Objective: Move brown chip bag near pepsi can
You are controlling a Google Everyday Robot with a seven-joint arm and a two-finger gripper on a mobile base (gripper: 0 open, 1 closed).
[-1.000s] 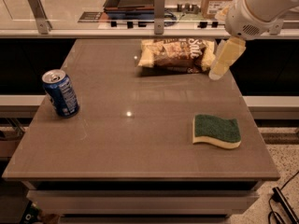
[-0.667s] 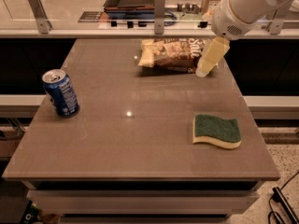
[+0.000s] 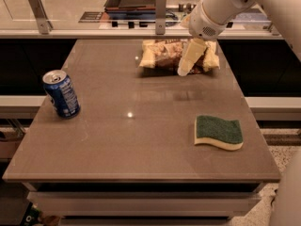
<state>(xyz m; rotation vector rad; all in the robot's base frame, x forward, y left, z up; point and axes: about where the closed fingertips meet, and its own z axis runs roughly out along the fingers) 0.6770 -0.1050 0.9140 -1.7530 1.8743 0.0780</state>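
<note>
Gripper (image 3: pixel 184 70), open and empty, low over right half of brown chip bag (image 3: pixel 159 58)

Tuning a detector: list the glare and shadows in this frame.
Camera view: a small bright glint sits mid-surface on the glossy brown table; the crinkly brown-and-yellow chip bag throws a dark shadow along its near edge, with the cream gripper hanging over it; the blue cylindrical pepsi can and green-and-yellow sponge cast thin shadows.
</note>
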